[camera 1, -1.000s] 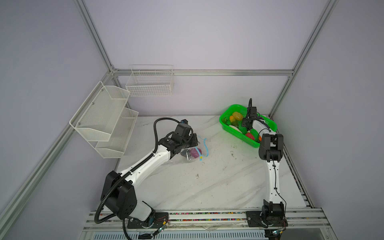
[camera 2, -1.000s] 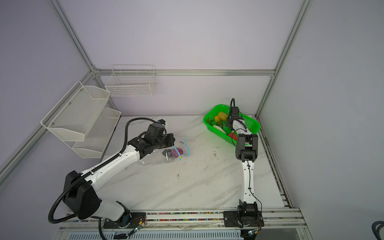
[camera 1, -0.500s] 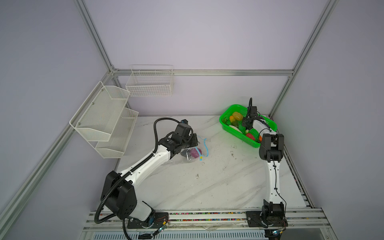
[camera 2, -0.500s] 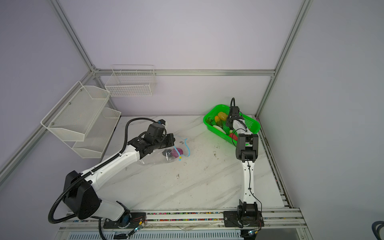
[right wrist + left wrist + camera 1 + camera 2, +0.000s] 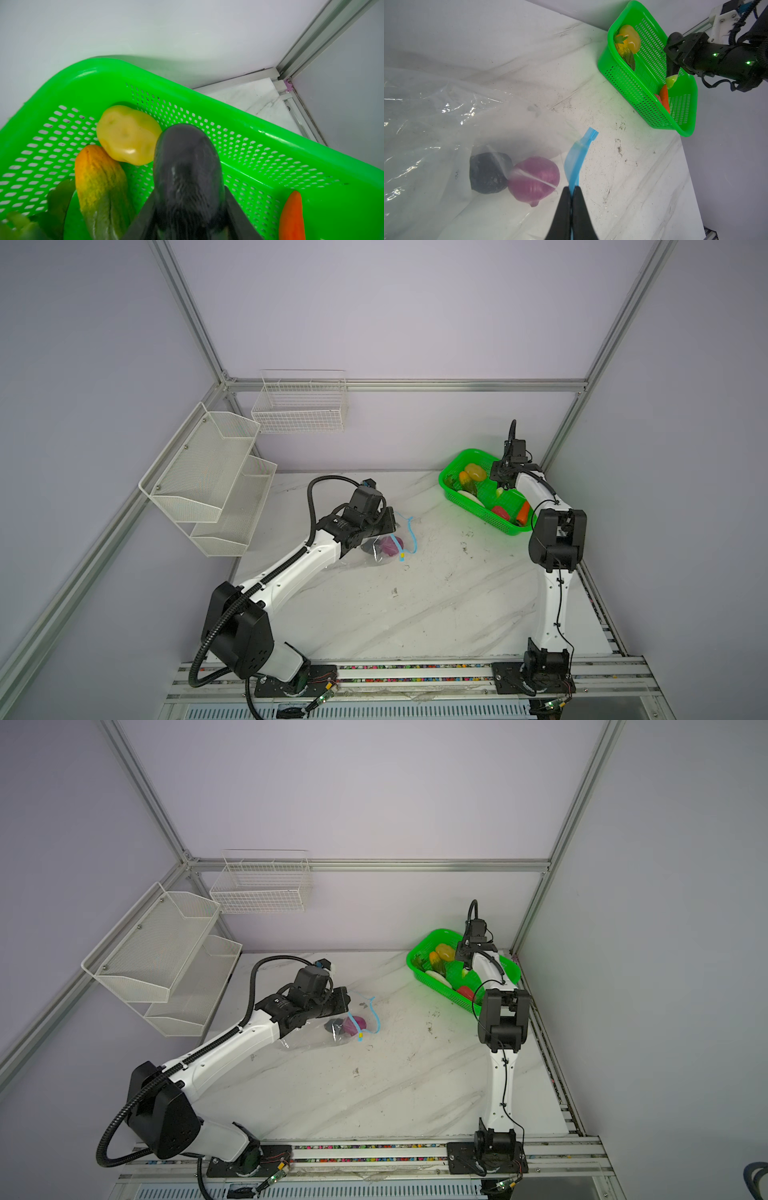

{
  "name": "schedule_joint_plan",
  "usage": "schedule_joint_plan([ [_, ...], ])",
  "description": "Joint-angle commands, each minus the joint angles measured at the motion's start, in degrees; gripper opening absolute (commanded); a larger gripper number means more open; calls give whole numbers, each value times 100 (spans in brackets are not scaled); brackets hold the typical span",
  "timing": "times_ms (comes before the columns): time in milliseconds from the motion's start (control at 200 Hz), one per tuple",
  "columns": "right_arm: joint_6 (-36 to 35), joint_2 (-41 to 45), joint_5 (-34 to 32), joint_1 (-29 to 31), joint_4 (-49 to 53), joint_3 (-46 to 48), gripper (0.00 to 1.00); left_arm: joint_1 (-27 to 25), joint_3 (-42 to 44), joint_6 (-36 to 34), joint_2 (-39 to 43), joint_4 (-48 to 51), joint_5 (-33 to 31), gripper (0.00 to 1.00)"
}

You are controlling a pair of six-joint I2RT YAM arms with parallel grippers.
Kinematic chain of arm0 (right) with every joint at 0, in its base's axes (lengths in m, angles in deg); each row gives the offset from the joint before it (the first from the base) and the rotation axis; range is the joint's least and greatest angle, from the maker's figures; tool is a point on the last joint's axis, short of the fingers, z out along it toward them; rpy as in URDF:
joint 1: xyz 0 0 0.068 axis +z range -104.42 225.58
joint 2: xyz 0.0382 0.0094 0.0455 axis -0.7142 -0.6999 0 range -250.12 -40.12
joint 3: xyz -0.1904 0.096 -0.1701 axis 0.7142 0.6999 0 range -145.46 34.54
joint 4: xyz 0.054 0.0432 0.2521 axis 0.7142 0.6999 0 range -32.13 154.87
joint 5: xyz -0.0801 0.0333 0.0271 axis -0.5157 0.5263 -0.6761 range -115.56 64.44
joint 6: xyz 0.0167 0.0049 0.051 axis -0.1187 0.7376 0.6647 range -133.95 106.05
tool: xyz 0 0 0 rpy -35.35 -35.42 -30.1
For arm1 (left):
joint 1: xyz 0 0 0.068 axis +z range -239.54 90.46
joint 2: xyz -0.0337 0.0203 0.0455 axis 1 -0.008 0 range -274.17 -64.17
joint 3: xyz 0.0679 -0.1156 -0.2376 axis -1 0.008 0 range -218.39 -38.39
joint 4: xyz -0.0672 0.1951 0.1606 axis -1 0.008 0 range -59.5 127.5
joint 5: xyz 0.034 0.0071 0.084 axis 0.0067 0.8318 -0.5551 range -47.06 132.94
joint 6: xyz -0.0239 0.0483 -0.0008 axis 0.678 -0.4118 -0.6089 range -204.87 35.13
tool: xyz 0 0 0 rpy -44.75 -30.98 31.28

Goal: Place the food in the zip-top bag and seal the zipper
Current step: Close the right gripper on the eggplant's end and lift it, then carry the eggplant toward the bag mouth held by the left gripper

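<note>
The clear zip-top bag [image 5: 357,562] lies crinkled left of the table's middle. A purple piece [image 5: 533,182] and a dark piece [image 5: 490,172] of the food sit inside it. My left gripper [image 5: 572,189] is shut on the blue zipper [image 5: 579,158], holding that edge up; the yellow slider [image 5: 402,558] hangs at the strip's near end. My right gripper [image 5: 190,193] is rising from the green basket [image 5: 270,133], shut on a dark eggplant-like piece [image 5: 187,158] whose green tip [image 5: 671,80] points downward. A yellow piece [image 5: 126,135], an orange-green piece [image 5: 99,182] and a carrot [image 5: 291,218] lie below it.
The basket [image 5: 465,506] stands at the back right corner, close to the wall and a frame post, and also holds a red piece [image 5: 500,512]. White mesh shelves [image 5: 208,477] hang on the left wall. A wire basket [image 5: 299,406] hangs on the back wall.
</note>
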State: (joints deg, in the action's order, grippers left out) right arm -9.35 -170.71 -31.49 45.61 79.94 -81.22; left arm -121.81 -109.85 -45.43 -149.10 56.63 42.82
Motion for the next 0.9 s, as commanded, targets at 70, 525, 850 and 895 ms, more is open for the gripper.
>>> schedule_joint_plan([
  [70, 292, 1160, 1026, 215, -388, 1242, 40, -8, 46, 11, 123, -281, 126, 0],
  [525, 392, 3040, 3144, 1986, -1590, 3997, 39, -34, 18, 37, 108, -289, 76, 0],
  [850, -16, 3818, 4437, 2425, -1898, 5028, 39, -42, 14, 38, 120, -284, 77, 0],
  [895, -39, 3852, 4537, 2482, -1908, 5052, 39, -40, 14, 38, 108, -284, 82, 0],
])
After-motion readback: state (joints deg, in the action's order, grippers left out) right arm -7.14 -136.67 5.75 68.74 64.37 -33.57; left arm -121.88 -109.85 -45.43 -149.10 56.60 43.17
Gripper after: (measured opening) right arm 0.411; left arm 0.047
